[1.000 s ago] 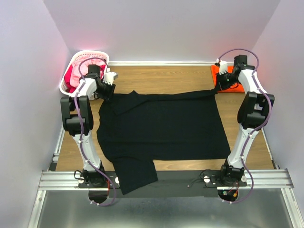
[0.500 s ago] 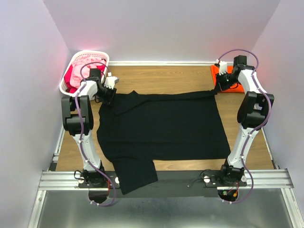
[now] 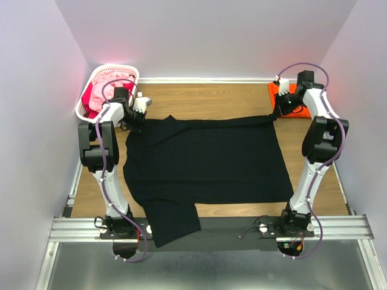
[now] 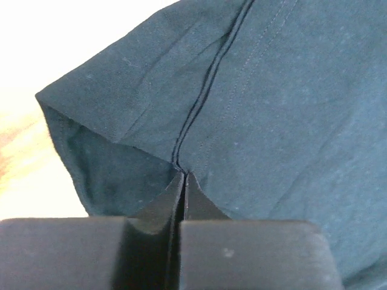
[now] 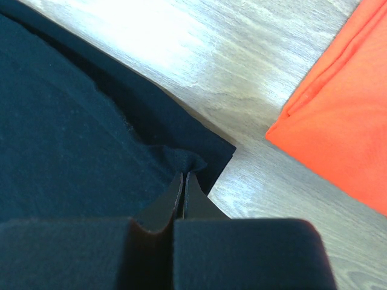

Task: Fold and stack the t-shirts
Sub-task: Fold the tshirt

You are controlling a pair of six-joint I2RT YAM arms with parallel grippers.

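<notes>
The large black t-shirt (image 3: 205, 160) lies spread over the table, one sleeve hanging over the near edge. My left gripper (image 3: 136, 118) is shut on its far left corner; the left wrist view shows the fingers pinching the cloth (image 4: 254, 109) at a seam. My right gripper (image 3: 276, 113) is shut on the far right corner; the right wrist view shows the cloth (image 5: 72, 145) bunched at the fingertips. The folded orange t-shirt (image 3: 292, 103) lies at the far right, also in the right wrist view (image 5: 344, 115).
A white lattice basket (image 3: 106, 84) with pink and red cloth stands at the far left corner. Bare wooden table (image 3: 205, 99) lies beyond the black shirt. Walls close in on both sides and the back.
The left gripper has shifted slightly toward the near edge and closed on the shirt corner. The right arm and the shirt look almost unchanged.
</notes>
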